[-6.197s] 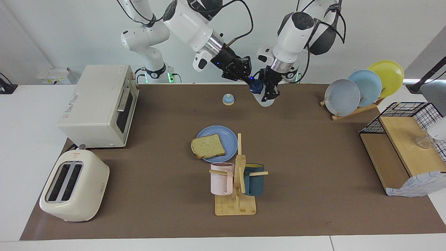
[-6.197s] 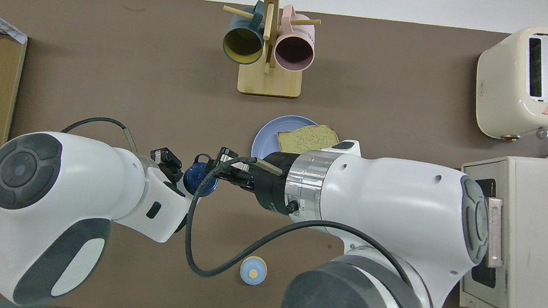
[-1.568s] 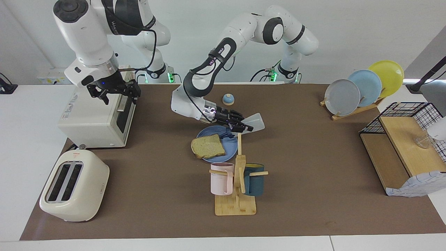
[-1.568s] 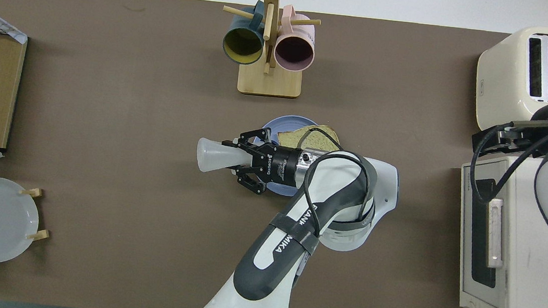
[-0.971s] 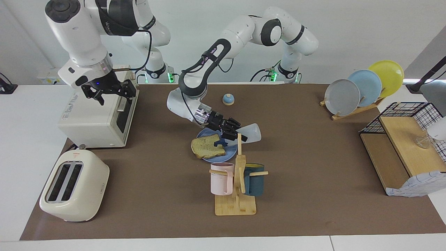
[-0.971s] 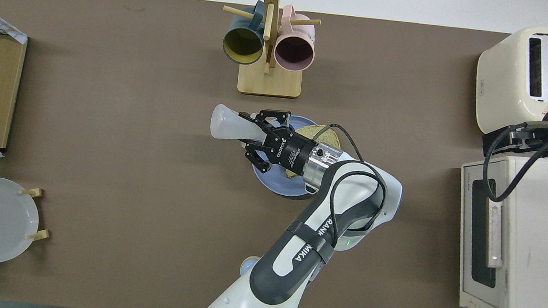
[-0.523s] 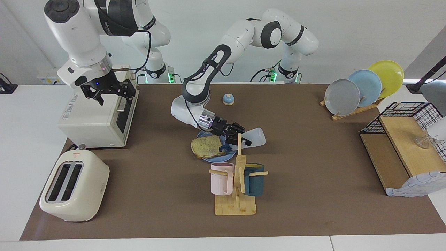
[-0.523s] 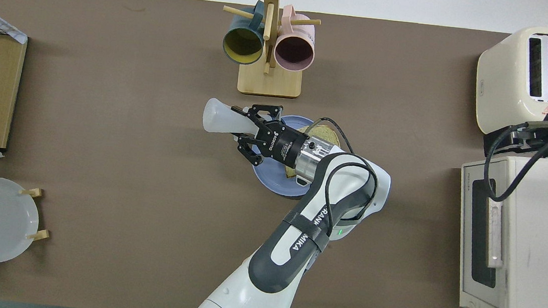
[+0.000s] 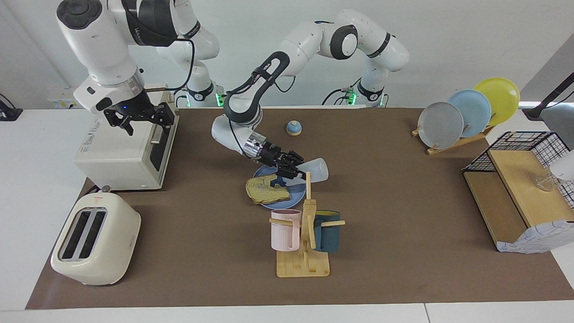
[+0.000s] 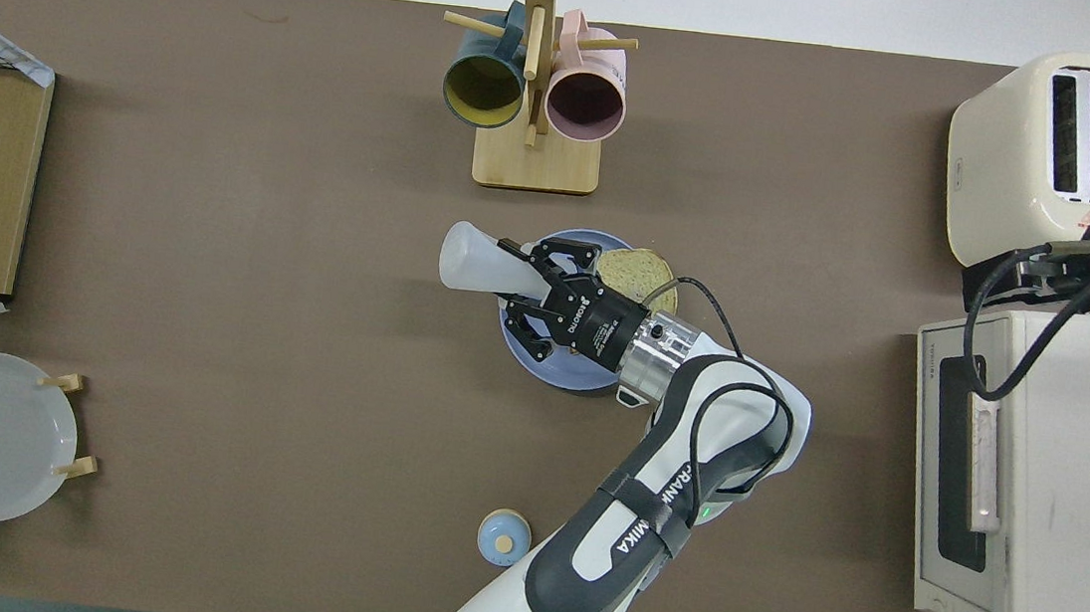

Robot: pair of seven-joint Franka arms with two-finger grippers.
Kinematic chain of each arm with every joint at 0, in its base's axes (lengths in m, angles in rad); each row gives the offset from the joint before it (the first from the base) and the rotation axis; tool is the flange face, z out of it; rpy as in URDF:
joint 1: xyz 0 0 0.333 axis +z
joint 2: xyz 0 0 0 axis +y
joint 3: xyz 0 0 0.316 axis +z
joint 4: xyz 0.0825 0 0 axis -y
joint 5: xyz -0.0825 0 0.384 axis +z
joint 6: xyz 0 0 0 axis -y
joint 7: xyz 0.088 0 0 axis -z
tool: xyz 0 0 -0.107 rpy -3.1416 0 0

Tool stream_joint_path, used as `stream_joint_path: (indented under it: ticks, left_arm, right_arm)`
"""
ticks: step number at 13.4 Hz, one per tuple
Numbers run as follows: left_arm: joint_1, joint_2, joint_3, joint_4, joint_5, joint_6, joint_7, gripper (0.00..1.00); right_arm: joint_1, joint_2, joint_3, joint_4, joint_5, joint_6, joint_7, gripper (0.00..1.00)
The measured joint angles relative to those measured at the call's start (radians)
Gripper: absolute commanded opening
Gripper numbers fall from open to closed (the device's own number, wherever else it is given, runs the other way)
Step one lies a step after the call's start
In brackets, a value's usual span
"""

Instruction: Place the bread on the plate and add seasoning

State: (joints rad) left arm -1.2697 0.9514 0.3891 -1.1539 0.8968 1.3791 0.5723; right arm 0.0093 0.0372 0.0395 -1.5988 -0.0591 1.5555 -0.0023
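The bread [image 9: 264, 190] [image 10: 643, 274] lies on the blue plate [image 9: 297, 194] [image 10: 548, 374] near the table's middle. My left gripper [image 9: 292, 170] [image 10: 535, 283] hangs low over the plate, shut on the seasoning [image 9: 315, 170] [image 10: 471, 265]. The bottle is tipped over, its dark nozzle pointing down at the bread's edge and its pale base sticking out past the plate's rim. My right gripper [image 9: 140, 115] waits open above the toaster oven [image 9: 125, 139] [image 10: 1037, 493], holding nothing.
A wooden mug rack [image 9: 305, 237] [image 10: 535, 95] with two mugs stands just past the plate, farther from the robots. A small bell [image 9: 293, 128] [image 10: 503, 537] sits nearer to them. A toaster [image 9: 94, 242], an upright plate rack [image 9: 462, 141] and a wire shelf [image 9: 520, 188] stand at the table's ends.
My left gripper has swung the tipped bottle back over the plate, toward the right arm's end, after swaying the other way. The right arm has moved over to the toaster oven and opened its gripper.
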Motion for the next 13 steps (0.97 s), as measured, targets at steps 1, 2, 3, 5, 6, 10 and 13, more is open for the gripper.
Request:
stream_joint_path:
  ticks: [1,2,3,5,6,10,13]
  left_arm:
    - [0.006,0.0,0.003,-0.001,0.001,0.0,0.0,0.0]
    - [0.02,0.0,0.006,-0.002,0.002,0.003,0.0,0.0]
    - [0.04,0.0,0.007,-0.005,0.004,0.007,0.0,0.0]
    - [0.084,0.0,0.007,-0.01,0.015,0.022,0.001,0.0]
    - [0.101,0.0,0.007,-0.012,0.02,0.027,0.001,0.0]
    - [0.085,0.0,0.001,-0.013,0.021,0.034,0.002,0.0]
    - [0.015,-0.001,0.0,-0.012,0.008,0.025,0.002,0.0]
  right_arm:
    - [0.0,0.0,0.0,0.0,0.001,0.0,0.0,1.0]
    - [0.0,0.0,0.0,0.0,0.003,0.0,0.0,1.0]
    - [-0.001,0.0,0.0,0.0,0.006,0.0,0.0,1.0]
    - [-0.004,0.0,0.0,0.0,0.006,0.0,0.0,1.0]
    - [-0.004,0.0,0.0,0.0,0.006,0.0,0.0,1.0]
    - [-0.004,0.0,0.0,0.0,0.006,0.0,0.0,1.0]
    - [-0.004,0.0,0.0,0.0,0.006,0.0,0.0,1.0]
